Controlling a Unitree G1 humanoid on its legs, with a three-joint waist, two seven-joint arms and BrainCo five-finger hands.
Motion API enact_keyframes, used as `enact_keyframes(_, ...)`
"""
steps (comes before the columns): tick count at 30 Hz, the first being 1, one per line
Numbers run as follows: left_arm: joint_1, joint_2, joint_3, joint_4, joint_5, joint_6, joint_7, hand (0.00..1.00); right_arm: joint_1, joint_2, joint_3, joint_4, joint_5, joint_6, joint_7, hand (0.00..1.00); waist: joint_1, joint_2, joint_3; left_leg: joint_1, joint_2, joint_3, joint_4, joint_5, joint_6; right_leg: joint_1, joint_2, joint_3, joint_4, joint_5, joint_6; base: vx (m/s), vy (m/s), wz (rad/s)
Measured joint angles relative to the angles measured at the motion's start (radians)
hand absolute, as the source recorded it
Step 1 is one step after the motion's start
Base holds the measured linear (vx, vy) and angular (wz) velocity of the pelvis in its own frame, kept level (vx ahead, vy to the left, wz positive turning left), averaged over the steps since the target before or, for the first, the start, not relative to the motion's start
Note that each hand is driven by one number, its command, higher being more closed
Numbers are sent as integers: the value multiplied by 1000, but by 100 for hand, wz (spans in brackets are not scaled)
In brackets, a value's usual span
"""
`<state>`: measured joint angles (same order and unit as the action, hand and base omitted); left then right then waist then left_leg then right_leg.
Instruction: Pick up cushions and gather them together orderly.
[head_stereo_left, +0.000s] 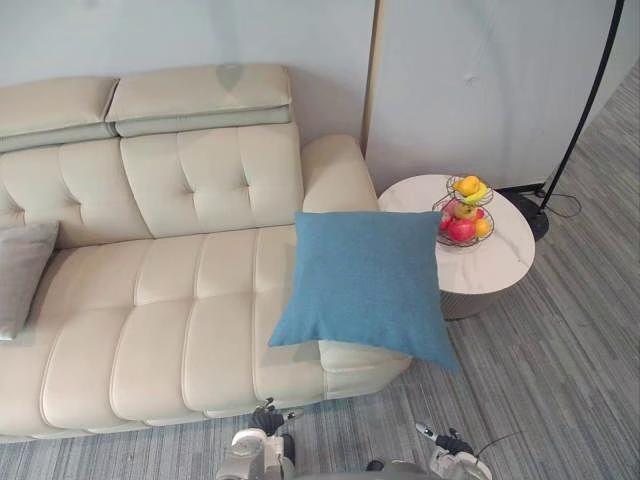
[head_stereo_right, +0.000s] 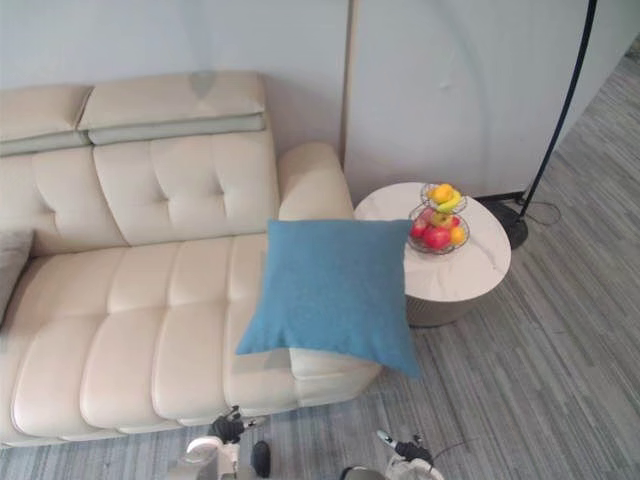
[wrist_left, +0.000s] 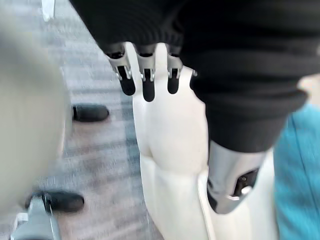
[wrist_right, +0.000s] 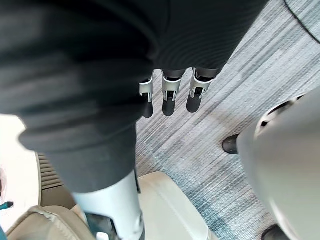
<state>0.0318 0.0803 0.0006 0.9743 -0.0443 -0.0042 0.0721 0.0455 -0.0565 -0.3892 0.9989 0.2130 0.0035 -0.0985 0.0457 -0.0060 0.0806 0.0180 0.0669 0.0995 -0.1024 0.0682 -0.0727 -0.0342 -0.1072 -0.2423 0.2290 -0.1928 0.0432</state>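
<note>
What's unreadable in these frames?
grey cushion: cut off by the left edge, both eye views.
sofa corner: hidden under the blue cushion, eye views.
floor lamp: head cut off by the top edge.

Cushion on right end of sofa, table alongside

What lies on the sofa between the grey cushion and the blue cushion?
Nothing: in the left eye view, the cream seat of the sofa is bare between the grey cushion and the blue cushion.
</note>
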Motion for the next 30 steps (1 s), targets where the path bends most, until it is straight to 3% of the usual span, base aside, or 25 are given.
enact_keyframes(4, 21, 106, 23, -98, 0, -4, 12, 0, -6, -138, -3, -145, -23, -6, 0, 0, -8, 2, -1, -18, -16, 1, 0, -2, 3, 0, -2, 20, -48, 32, 14, -23, 78, -4)
enact_keyframes(8, 41, 192, 137, -219, -31, -31, 21, 0, -37, -285, -42, -289, -99, -27, -1, 0, -8, 1, -5, -19, -29, 17, 0, -8, 15, 7, -4, 45, -102, 68, 15, 31, 72, -11)
enact_keyframes(13, -1, 247, 189, -301, -138, -50, 51, 0, -132, -356, -39, -359, -107, -33, 0, 0, -10, 0, -7, -34, -41, 23, 0, -8, 19, 17, -1, 58, -160, 102, 18, 95, 32, -11)
enact_keyframes(19, -105, 260, 175, -317, -177, -58, 76, 0, -272, -385, 39, -360, -82, -35, 0, 0, -10, 4, 0, -66, -39, 24, 1, -7, 20, -12, 4, 66, -168, 114, 7, 39, 4, -4)
enact_keyframes(23, -217, 256, 127, -313, -195, -60, 102, 0, -402, -374, 119, -352, 2, -44, -2, 0, -7, 18, 53, -120, -35, 26, 1, 11, 36, -68, 10, 78, -172, 144, 0, -50, 12, -6)
enact_keyframes(30, -365, 208, 14, -263, -196, -58, 123, 0, -533, -330, 209, -307, 97, -43, -26, 0, 2, 16, 133, -219, -36, 16, 1, 55, 46, -167, 7, 79, -160, 174, 1, -89, 24, 3)
